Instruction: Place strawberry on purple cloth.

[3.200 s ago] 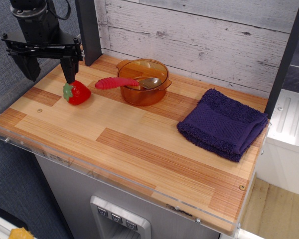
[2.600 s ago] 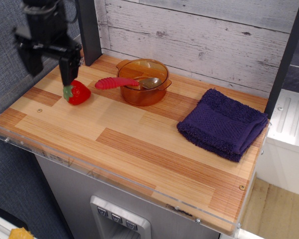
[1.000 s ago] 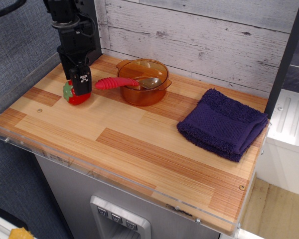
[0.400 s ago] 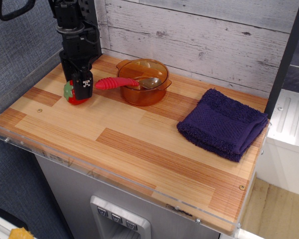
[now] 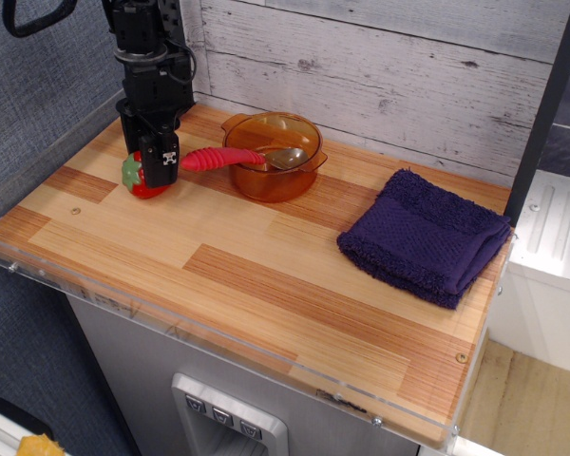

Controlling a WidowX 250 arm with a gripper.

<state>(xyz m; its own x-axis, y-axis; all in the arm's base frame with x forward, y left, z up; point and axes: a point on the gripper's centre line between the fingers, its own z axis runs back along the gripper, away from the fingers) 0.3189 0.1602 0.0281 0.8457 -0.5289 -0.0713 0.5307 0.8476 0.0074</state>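
A: Where is the strawberry?

B: On the bench, near its back left corner, in contact with the surface.

A: State of the gripper?

B: Lowered over the strawberry, fingers set around the fruit. Whether they are clamped on it cannot be told.

A: The purple cloth?

B: Folded at the right edge, well apart from the strawberry.

A: Between them?

B: An orange bowl near the back edge. A spoon rests in it, red handle pointing toward the gripper.

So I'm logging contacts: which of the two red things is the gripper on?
The strawberry, round with a green cap, under the gripper. The spoon handle is long, resting on the bowl.
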